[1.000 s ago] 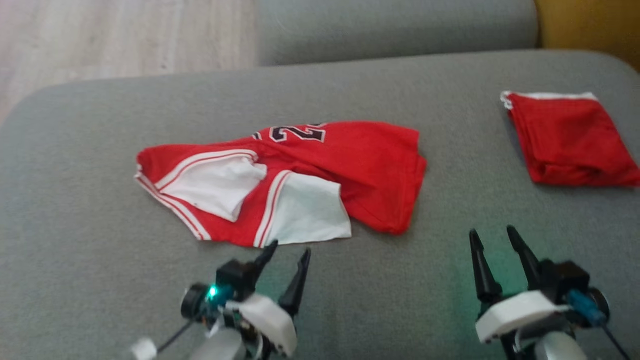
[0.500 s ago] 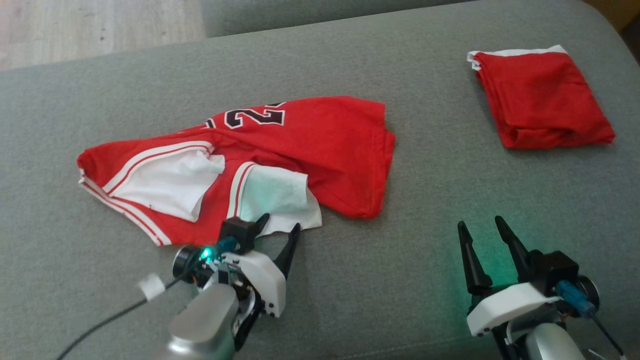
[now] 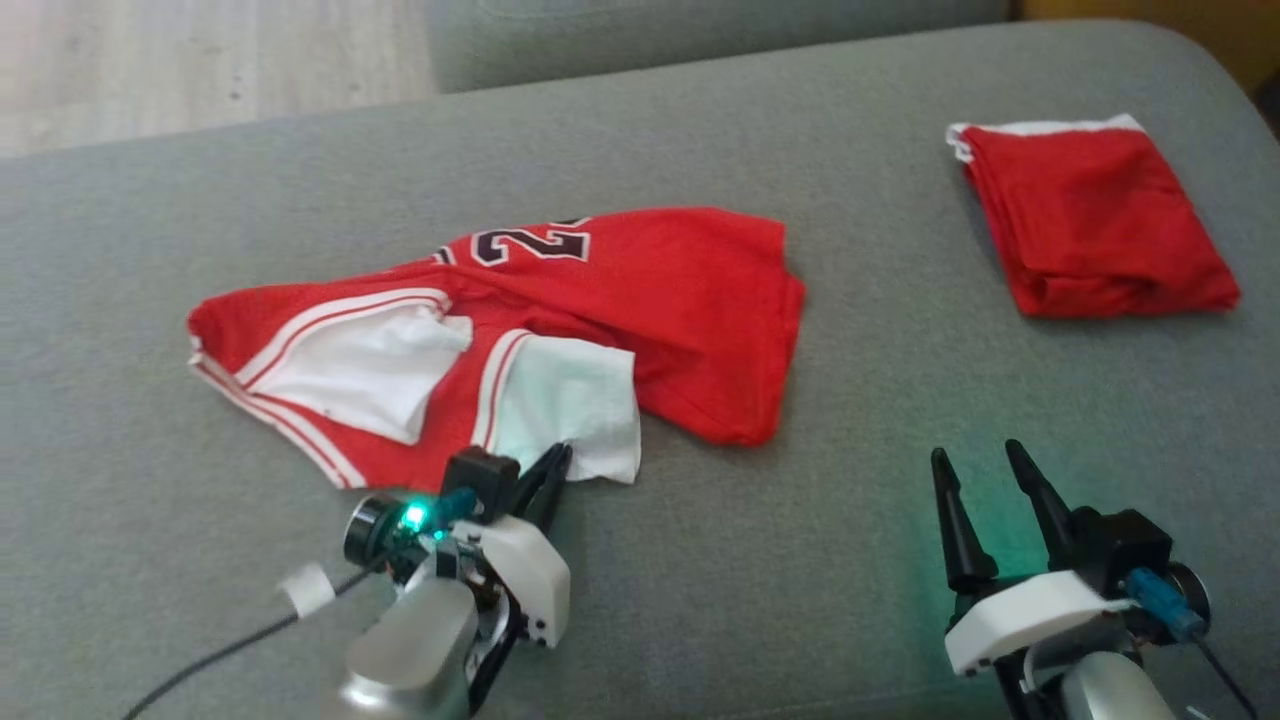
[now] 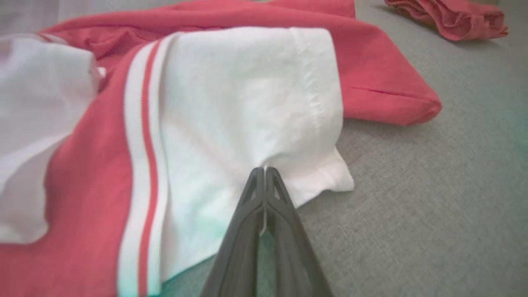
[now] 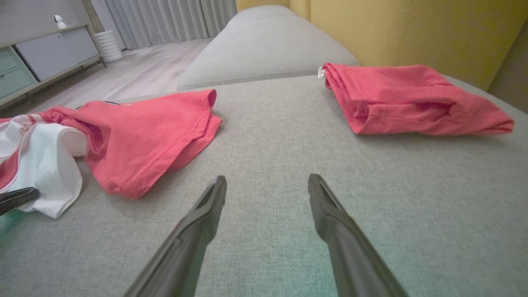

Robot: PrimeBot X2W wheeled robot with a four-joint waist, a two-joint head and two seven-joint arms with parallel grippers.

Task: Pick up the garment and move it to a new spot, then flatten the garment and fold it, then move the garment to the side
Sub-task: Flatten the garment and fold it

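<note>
The garment is a red jersey with white sleeves and a dark number, lying crumpled in the middle of the grey sofa cushion; it also shows as the garment and the garment. My left gripper is shut on the near edge of its white sleeve. In the left wrist view the two fingertips meet with a pinch of white cloth between them. My right gripper stands open above bare cushion at the lower right, its fingers spread with nothing between them.
A second red garment, folded, lies at the cushion's far right, also seen as the folded garment. Pale wooden floor lies beyond the far edge, at the upper left. A yellow part of the sofa stands at the far right.
My left gripper went forward to the white sleeve's edge and shut on it. The camera shifted, so the whole picture moved. The right gripper stays open.
</note>
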